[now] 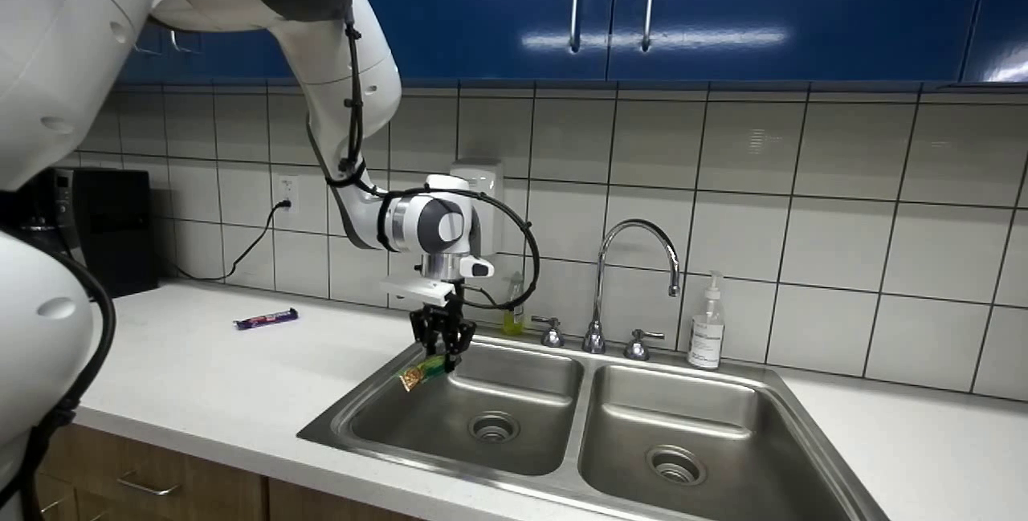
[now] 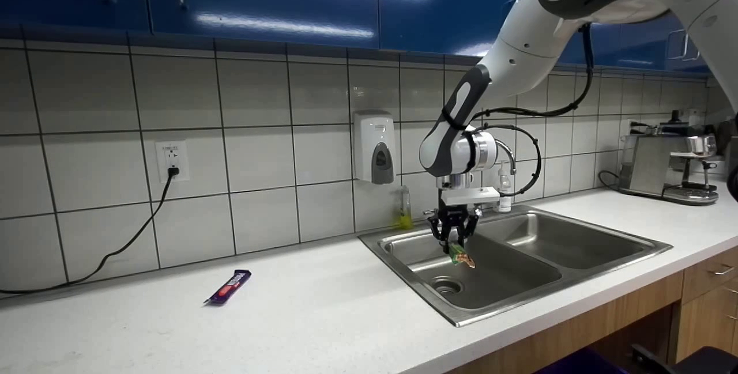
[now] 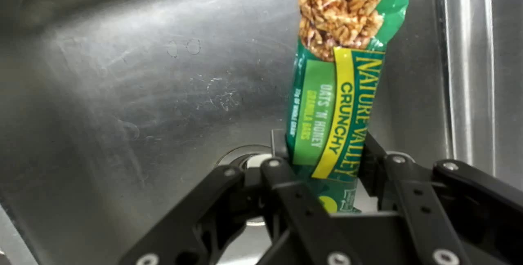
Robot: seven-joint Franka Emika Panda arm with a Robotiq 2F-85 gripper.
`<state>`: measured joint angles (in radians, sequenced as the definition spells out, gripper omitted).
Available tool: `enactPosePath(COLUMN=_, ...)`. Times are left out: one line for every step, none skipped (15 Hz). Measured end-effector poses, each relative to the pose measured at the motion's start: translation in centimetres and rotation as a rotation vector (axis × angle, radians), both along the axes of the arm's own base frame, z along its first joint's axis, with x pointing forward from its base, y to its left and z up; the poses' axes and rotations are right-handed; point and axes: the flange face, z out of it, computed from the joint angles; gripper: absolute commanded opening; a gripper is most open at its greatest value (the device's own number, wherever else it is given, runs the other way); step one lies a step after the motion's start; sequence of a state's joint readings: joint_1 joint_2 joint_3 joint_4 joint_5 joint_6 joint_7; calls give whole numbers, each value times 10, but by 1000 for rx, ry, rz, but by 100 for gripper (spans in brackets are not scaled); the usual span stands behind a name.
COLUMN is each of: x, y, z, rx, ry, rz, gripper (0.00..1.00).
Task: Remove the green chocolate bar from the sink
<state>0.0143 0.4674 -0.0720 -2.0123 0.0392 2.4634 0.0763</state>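
The green chocolate bar, a green wrapped granola bar, is held between the two fingers of my gripper in the wrist view. Its far end sticks out past the fingertips. The bar also shows in both exterior views, tilted, hanging from the shut gripper. It is in the air over one basin of the stainless steel sink, near the outer side rim. The basin floor and part of its drain lie below it in the wrist view. The gripper's lower parts hide part of the bar's near end.
A dark purple wrapped bar lies on the white counter beside the sink. A chrome faucet, a soap bottle and a yellow-green bottle stand behind the basins. A wall dispenser hangs behind the arm.
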Motion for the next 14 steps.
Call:
enactPosePath(x=-4, y=4, z=4, rx=1, ry=-1, rz=25, gripper=18)
enactPosePath(x=-8, y=9, z=8, rx=2, ry=0, rz=52, gripper=18)
enactPosePath(x=-11, y=14, z=11, rx=2, ry=0, rz=79, gripper=18)
enactPosePath(x=-15, y=20, z=14, rx=1, ry=1, rz=109, gripper=18)
enactPosePath(x=-18, y=27, z=16, rx=-1, ry=2, rz=141, gripper=18)
enactPosePath(x=-21, y=34, z=17, rx=-2, ry=5, rz=175, gripper=18)
enactPosePath(x=-23, y=42, z=17, rx=-1, ry=7, rz=208, gripper=18)
enactPosePath(x=-25, y=50, z=17, rx=0, ry=11, rz=240, gripper=18)
enactPosePath(x=-27, y=59, z=16, rx=3, ry=14, rz=271, gripper=18)
enactPosePath(x=-28, y=67, z=14, rx=7, ry=18, rz=301, gripper=18)
enactPosePath(x=-30, y=76, z=13, rx=11, ry=22, rz=330, gripper=18)
enactPosePath(x=-31, y=84, z=13, rx=15, ry=24, rz=359, gripper=18)
enactPosePath(x=-32, y=93, z=13, rx=18, ry=27, rz=385, gripper=18)
enactPosePath(x=-34, y=102, z=12, rx=22, ry=31, rz=413, gripper=18)
